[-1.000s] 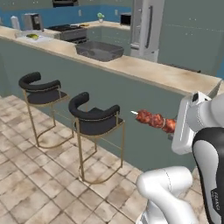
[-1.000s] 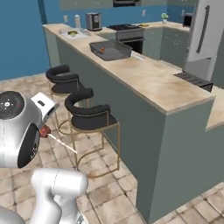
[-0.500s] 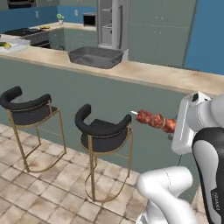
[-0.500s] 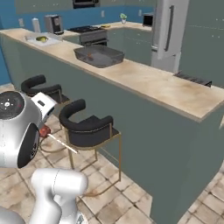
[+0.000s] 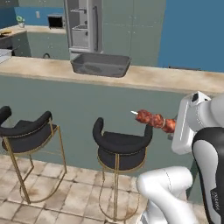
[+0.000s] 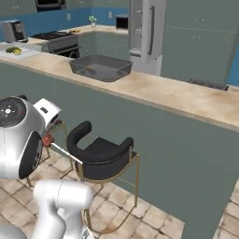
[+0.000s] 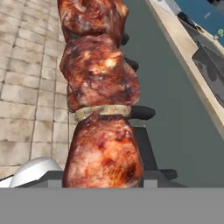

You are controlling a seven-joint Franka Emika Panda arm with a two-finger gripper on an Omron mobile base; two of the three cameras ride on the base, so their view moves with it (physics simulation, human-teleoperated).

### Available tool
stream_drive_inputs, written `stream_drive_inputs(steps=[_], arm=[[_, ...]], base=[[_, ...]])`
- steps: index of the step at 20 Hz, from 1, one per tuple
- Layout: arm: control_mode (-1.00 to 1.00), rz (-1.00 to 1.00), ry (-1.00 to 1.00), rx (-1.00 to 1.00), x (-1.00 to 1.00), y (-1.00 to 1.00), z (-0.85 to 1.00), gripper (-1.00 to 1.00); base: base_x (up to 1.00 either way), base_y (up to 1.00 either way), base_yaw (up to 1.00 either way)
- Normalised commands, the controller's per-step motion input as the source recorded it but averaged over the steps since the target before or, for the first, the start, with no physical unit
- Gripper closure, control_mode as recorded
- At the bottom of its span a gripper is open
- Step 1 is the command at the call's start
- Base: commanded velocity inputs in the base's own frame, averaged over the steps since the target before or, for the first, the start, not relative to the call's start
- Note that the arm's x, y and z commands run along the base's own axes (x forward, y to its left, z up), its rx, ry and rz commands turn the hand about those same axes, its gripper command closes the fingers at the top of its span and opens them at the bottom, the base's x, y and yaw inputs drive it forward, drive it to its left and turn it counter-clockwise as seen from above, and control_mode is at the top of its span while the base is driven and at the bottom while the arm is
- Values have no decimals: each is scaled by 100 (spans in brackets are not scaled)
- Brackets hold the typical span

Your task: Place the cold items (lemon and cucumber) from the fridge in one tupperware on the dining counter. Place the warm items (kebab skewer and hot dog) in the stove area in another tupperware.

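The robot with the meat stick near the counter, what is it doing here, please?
The robot's gripper is carrying a kebab skewer, held roughly level in the air above the bar stools, in front of the dining counter. A dark grey tupperware sits on the counter top, and the skewer has not been put in it yet. In the hand view the meat pieces run straight out from the gripper.

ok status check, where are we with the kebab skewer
Gripper shut on kebab skewer, carried level in front of the dining counter. Grey tupperware sits on the counter. Bar stool below the skewer.
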Motion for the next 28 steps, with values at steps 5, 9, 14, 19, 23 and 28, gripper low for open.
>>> stream_drive_inputs(steps=[5, 9, 14, 19, 23, 28], arm=[[100, 0, 0, 0, 0, 0, 0, 100], [100, 0, 0, 0, 0, 0, 0, 100], [100, 0, 0, 0, 0, 0, 0, 100], [100, 0, 0, 0, 0, 0, 0, 100], [100, 0, 0, 0, 0, 0, 0, 100], [100, 0, 0, 0, 0, 0, 0, 100]], base=[[14, 100, -33], [15, 100, -35], [34, 100, -42], [53, 89, -45], [77, 33, -52], [80, 44, -42]])
